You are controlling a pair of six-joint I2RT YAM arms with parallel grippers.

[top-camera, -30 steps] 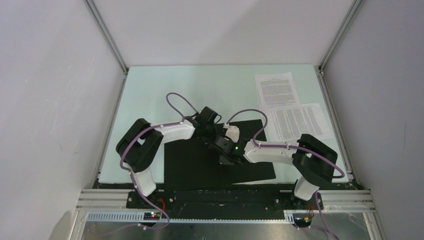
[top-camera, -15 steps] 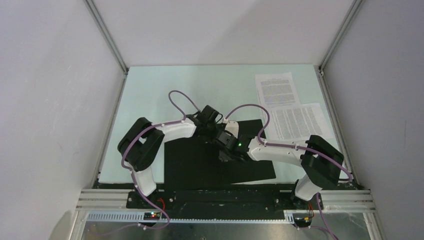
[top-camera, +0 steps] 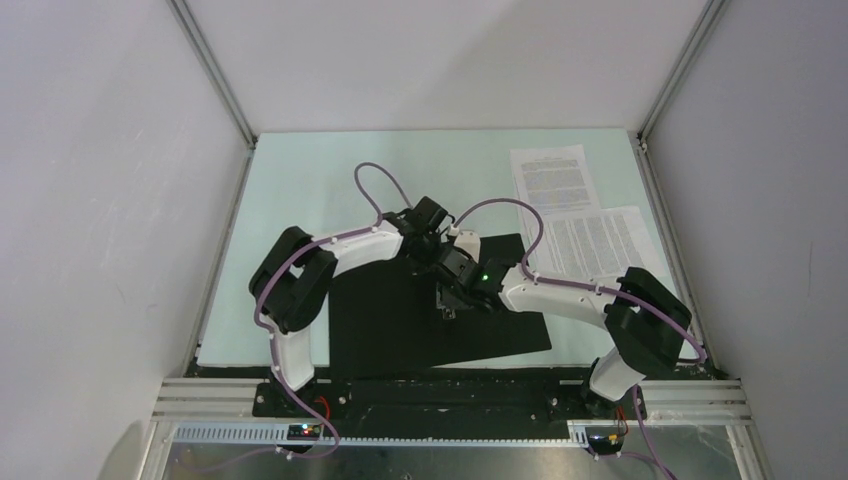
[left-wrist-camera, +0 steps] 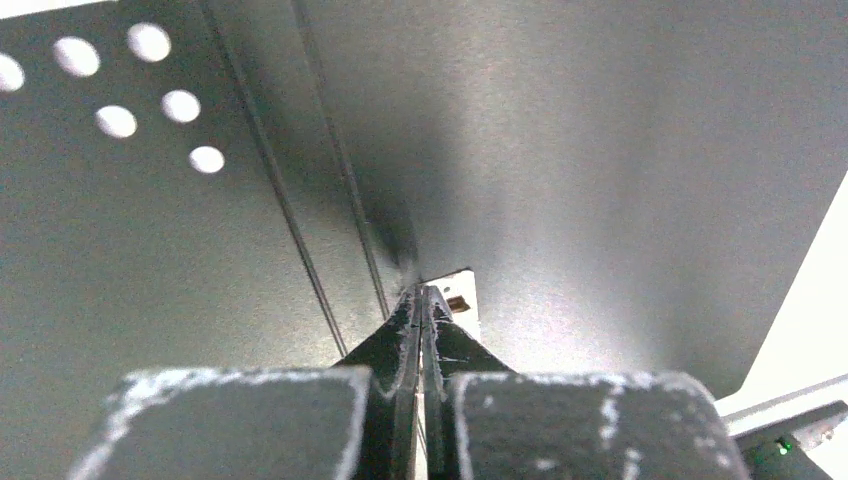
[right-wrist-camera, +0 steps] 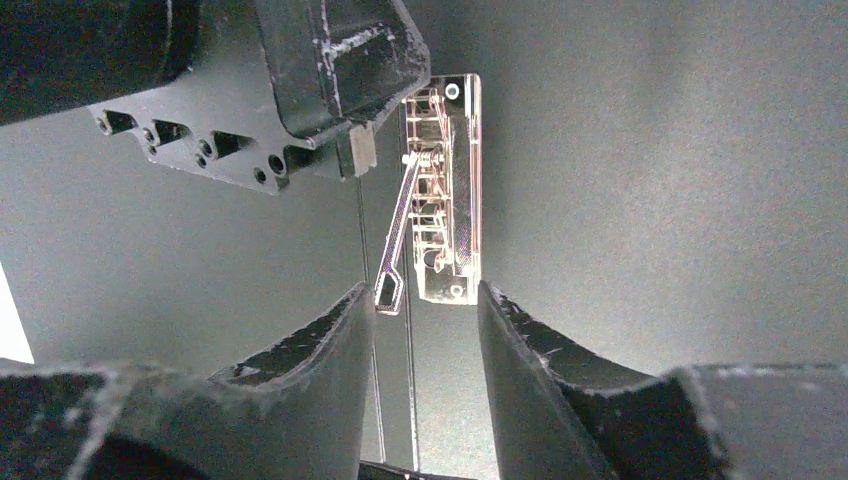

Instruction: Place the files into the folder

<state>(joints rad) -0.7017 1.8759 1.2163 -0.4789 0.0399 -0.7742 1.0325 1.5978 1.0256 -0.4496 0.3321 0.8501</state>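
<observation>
The folder [top-camera: 400, 325] lies open near the table's front, black inside up; white dots [left-wrist-camera: 150, 42] show through its left cover. On its spine sits the metal clip [right-wrist-camera: 447, 190], its lever [right-wrist-camera: 398, 230] raised. My left gripper [left-wrist-camera: 424, 296] is shut, its tips resting at the clip's far end [left-wrist-camera: 460, 297]; in the top view the left gripper [top-camera: 438, 265] stands over the spine. My right gripper [right-wrist-camera: 425, 300] is open at the clip's near end, the lever's tip just off its left finger [right-wrist-camera: 350, 330]. Two printed files [top-camera: 552, 178] [top-camera: 600, 243] lie apart at the back right.
Grey walls and aluminium rails [top-camera: 215, 85] close in the pale green table [top-camera: 300, 190] on three sides. The two wrists crowd together over the folder's middle, and the left gripper's body [right-wrist-camera: 300, 90] fills the upper left of the right wrist view.
My right gripper has opened from nearly shut and slid a little farther back along the spine. The left arm has shifted slightly right and back, its gripper staying shut.
</observation>
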